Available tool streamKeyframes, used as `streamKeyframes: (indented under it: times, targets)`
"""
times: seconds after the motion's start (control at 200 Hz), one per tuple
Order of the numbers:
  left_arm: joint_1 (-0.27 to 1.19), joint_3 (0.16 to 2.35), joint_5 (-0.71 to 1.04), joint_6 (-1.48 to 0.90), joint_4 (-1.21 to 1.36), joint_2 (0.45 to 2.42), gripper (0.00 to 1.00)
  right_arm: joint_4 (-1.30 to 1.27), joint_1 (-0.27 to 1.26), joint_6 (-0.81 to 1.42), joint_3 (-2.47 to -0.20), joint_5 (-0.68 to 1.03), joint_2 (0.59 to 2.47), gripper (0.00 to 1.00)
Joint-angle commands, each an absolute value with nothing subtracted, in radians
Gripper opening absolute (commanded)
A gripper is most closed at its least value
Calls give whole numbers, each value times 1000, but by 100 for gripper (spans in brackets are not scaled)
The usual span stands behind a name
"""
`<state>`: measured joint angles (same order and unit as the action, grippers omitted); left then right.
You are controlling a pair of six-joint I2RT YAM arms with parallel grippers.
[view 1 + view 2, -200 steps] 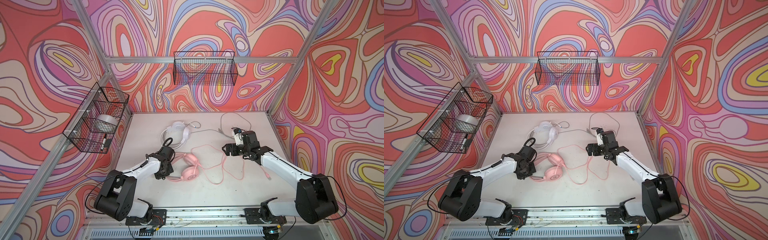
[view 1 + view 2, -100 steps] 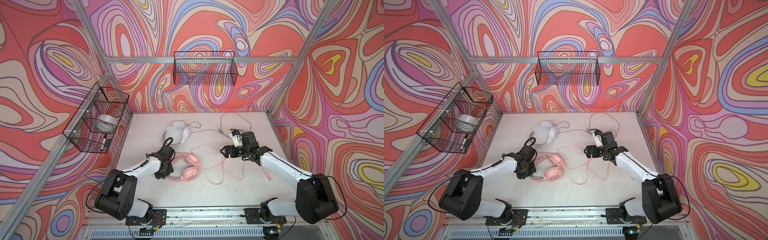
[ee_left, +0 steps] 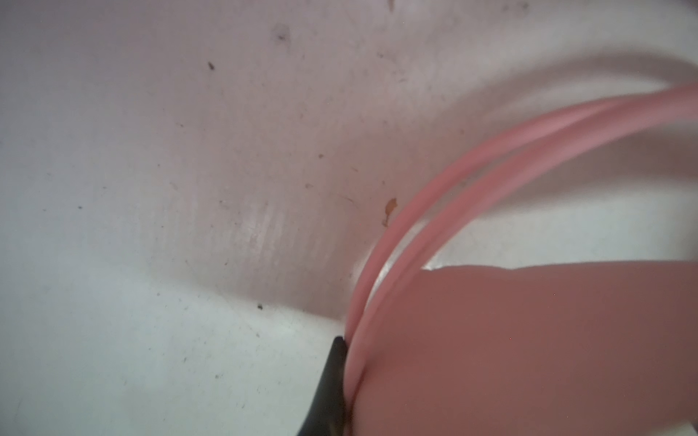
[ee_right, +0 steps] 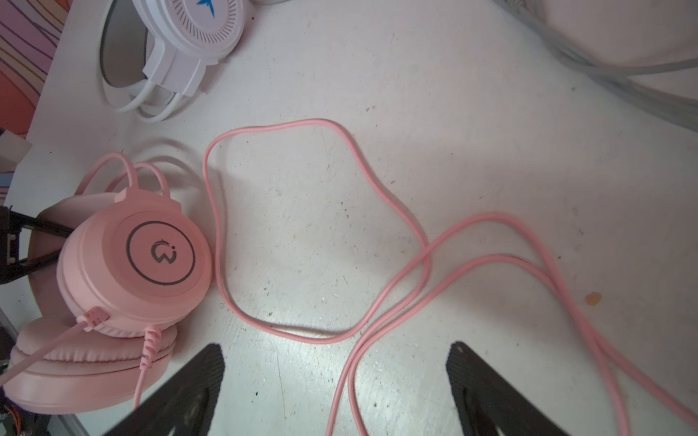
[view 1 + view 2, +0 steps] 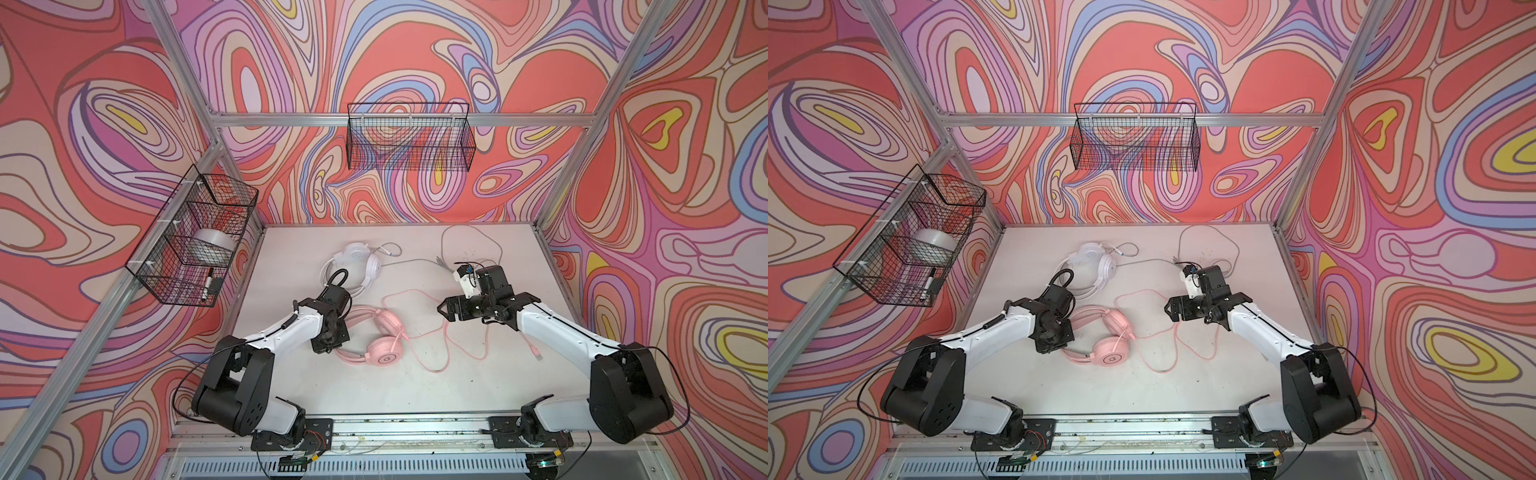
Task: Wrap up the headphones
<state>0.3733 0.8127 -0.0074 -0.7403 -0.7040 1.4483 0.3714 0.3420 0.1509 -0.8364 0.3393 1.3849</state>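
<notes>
The pink headphones (image 5: 384, 338) (image 5: 1109, 337) lie mid-table, and their pink cord (image 5: 446, 347) (image 4: 377, 302) runs in loose loops to the right. My left gripper (image 5: 329, 344) (image 5: 1052, 343) is shut on their headband (image 3: 434, 211), with one dark finger (image 3: 332, 377) pressed against it. My right gripper (image 5: 444, 309) (image 5: 1170, 309) (image 4: 336, 349) hovers open above the cord loops, and two strands on the table run through the gap between its fingers. The white headphones (image 5: 358, 266) (image 5: 1094, 262) (image 4: 189, 34) lie behind, with their grey cord (image 5: 469, 245) looped at the back right.
A wire basket (image 5: 195, 245) on the left wall holds a tape roll and a marker. Another wire basket (image 5: 409, 141) hangs on the back wall. The pink cord's plug (image 5: 537, 354) lies beside the right arm. Aluminium posts edge the table.
My right gripper has drifted slightly towards the front of the table, still open. The left gripper and the pink headphones have moved slightly to the right.
</notes>
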Motion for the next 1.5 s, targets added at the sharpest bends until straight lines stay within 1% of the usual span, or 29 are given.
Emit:
streamKeyframes:
  times: [0.0,0.11,0.306,0.441,0.591,0.691,0.862,0.927,0.992,1.027,1.162,1.292,1.372,1.493]
  targets:
    - [376,873,42,-709,-798,1426,0,384,360,126,-840,421,1390,95]
    - [376,860,39,-734,-790,1438,0,378,370,140,-834,390,1398,95]
    - [375,735,88,-849,-651,1457,0,364,373,154,-838,353,1402,95]
    - [375,688,100,-884,-596,1479,9,367,373,149,-847,347,1410,95]
    - [376,685,103,-862,-597,1488,25,358,373,154,-841,339,1411,95]
    - [376,720,95,-822,-642,1515,38,349,374,159,-839,344,1417,95]
    - [376,767,62,-751,-693,1547,51,354,382,155,-847,335,1426,95]
    - [376,794,45,-723,-717,1560,57,355,382,153,-847,331,1425,95]
    - [376,819,31,-693,-736,1571,66,356,383,153,-848,328,1425,95]
    - [376,832,23,-675,-745,1576,69,355,382,153,-848,327,1425,95]
    - [375,872,-8,-592,-748,1597,70,351,388,157,-847,300,1421,93]
    - [376,882,-7,-520,-711,1620,67,341,391,163,-834,270,1394,93]
    - [376,881,-28,-501,-700,1633,63,343,391,165,-826,261,1378,93]
    - [376,876,-5,-489,-685,1653,55,347,391,169,-820,255,1370,93]
